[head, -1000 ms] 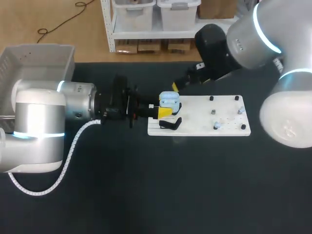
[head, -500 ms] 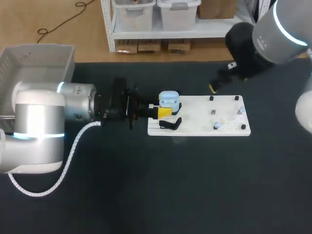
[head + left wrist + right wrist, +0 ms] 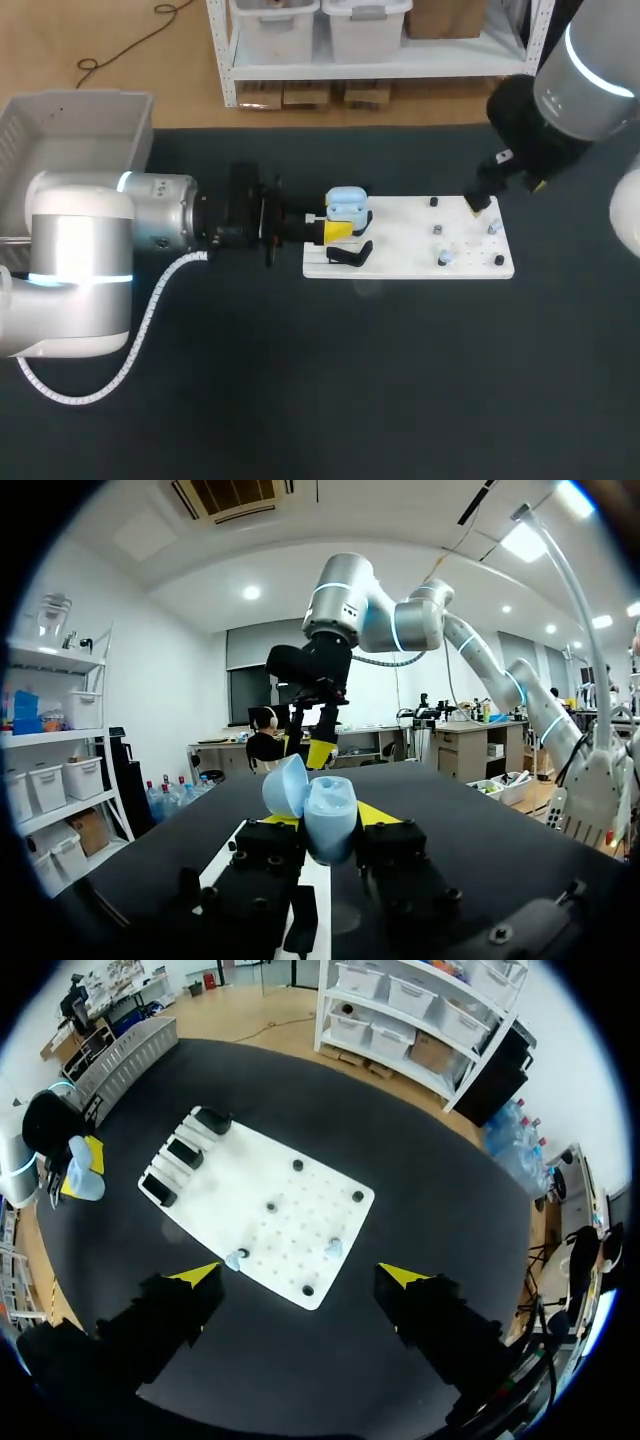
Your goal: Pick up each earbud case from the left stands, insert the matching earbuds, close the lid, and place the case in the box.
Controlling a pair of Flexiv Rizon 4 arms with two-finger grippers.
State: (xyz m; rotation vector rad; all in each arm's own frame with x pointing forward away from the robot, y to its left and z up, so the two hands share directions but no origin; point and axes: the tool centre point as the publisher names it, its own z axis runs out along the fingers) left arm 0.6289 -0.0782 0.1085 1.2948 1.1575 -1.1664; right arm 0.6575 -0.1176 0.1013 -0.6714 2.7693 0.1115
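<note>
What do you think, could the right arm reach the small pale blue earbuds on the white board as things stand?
Probably yes: the right gripper hangs open above the white board, and nothing covers the small pale blue earbuds below it.

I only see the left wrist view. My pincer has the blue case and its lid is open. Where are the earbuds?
Observer: Two small earbuds sit on the white board, at the end away from your case.
Operator: Is the other pincer grabbing one?
Observer: No. The right pincer hangs open over that end, holding nothing.
Operator: And where's the box?
Observer: The grey box is by the table's far-left corner, behind your camera.
</note>
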